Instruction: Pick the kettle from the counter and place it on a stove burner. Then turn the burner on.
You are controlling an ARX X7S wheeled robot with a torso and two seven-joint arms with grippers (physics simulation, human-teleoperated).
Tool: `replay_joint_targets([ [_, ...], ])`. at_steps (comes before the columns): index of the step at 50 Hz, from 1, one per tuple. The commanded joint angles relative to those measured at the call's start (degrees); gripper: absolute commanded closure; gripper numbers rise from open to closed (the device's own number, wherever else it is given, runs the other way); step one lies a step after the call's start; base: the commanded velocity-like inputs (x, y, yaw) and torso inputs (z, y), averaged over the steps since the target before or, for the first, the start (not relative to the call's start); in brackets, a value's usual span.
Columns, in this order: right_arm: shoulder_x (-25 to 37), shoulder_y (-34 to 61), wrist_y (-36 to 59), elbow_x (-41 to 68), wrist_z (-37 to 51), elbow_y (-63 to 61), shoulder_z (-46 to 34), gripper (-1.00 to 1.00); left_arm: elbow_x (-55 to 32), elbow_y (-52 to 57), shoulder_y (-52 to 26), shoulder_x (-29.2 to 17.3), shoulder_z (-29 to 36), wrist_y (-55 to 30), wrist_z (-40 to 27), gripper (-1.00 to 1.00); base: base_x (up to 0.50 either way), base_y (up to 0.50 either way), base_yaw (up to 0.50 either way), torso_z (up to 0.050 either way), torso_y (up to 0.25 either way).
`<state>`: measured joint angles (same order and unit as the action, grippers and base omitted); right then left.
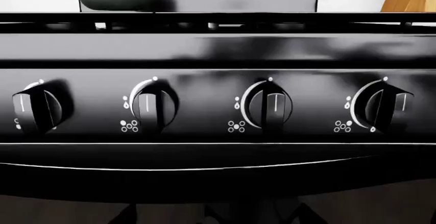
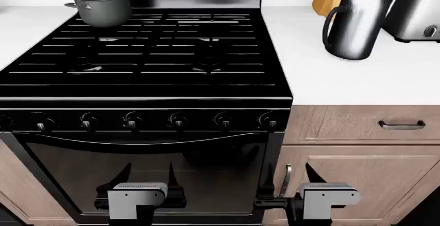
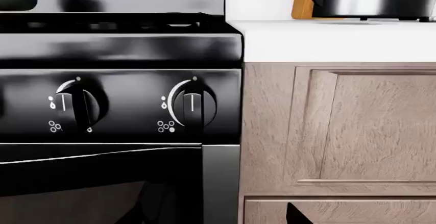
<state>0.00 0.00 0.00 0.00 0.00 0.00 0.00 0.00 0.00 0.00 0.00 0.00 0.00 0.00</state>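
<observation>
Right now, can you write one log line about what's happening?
stage: not started | kettle: on counter, right of stove | left gripper: open, low | right gripper: open, low | burners: off

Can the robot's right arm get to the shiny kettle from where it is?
Probably yes. The kettle stands in the open on the white counter, and nothing stands between it and the right gripper, which is low by the cabinet and must rise first.

You are facing a home kitchen: a black gas stove point(image 2: 144, 56) with grate bars and a row of front knobs point(image 2: 177, 119), set into a white counter point(image 2: 357, 79) over light wood cabinets point(image 2: 357, 159), with a pot point(image 2: 103, 4), kettle point(image 2: 354, 22) and toaster point(image 2: 419, 10) around.
</observation>
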Motion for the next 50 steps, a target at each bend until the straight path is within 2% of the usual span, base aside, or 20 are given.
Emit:
replay_joint_targets([
  [1,0.9,-0.6,-0.1,1.2,1.2,-0.8,-0.8,-1.0,-0.2,0.1,0.0,-1.0,1.3,0.8,-1.3,-1.0,0.0,0.0,0.0,0.0,0.0],
  [7,2.0,-3.4,-0.6,3.3,3.5,-4.1,-0.7,-1.0,-0.8,-0.1,-0.5,-2.4,3.4,3.9,-1.7,-1.0,0.0,0.0,0.0,0.0,0.0],
  [12,2.3,-2.6,2.6,4.6,3.2,-6.4,-3.0,-1.0,-4.0,3.9,3.0,-4.2,3.4,7.5,0.2,-1.0,0.0,0.0,0.0,0.04,0.023],
  [15,2.8,-1.2,6.5,4.9,2.9,-11.1,-5.0,-1.0,-8.2,9.5,1.8,-5.1,2.2,3.3,0.8,-1.0,0.0,0.0,0.0,0.05,0.027],
  [18,4.1,1.1,14.5,6.0,3.4,-21.8,-4.9,-1.0,-10.0,15.6,-3.6,-5.7,1.9,-2.8,-0.1,-1.0,0.0,0.0,0.0,0.05,0.028],
  [24,6.0,12.3,36.2,12.9,6.0,-44.3,0.1,-1.0,-11.6,29.1,-15.3,-6.5,1.2,-16.2,-4.6,-1.0,0.0,0.0,0.0,0.05,0.028],
  [29,6.5,20.2,47.2,18.1,7.9,-52.8,3.6,-1.0,-12.6,33.7,-20.1,-7.6,0.6,-21.9,-6.3,-1.0,0.0,0.0,0.0,0.05,0.029],
  [33,7.0,20.8,50.3,19.7,8.7,-56.5,4.0,-1.0,-11.6,34.5,-19.1,-9.1,1.9,-22.1,-5.8,-1.0,0.0,0.0,0.0,0.05,0.029],
  [37,7.8,20.2,51.6,21.7,9.6,-59.8,4.5,-1.0,-13.2,38.0,-18.6,-10.3,1.9,-26.2,-5.6,-1.0,0.17,-0.06,0.0,0.05,0.026],
  [43,18.6,20.4,46.3,38.0,23.6,-59.9,2.2,-1.0,-13.7,43.6,-18.1,-12.2,2.1,-31.1,-6.4,-1.0,0.5,-0.25,0.0,0.013,0.004],
  [50,22.0,21.0,43.9,41.7,27.3,-59.6,0.1,-1.0,-12.2,45.4,-18.0,-13.2,4.2,-31.3,-6.6,-1.0,0.5,-0.3,0.0,0.0,0.0],
])
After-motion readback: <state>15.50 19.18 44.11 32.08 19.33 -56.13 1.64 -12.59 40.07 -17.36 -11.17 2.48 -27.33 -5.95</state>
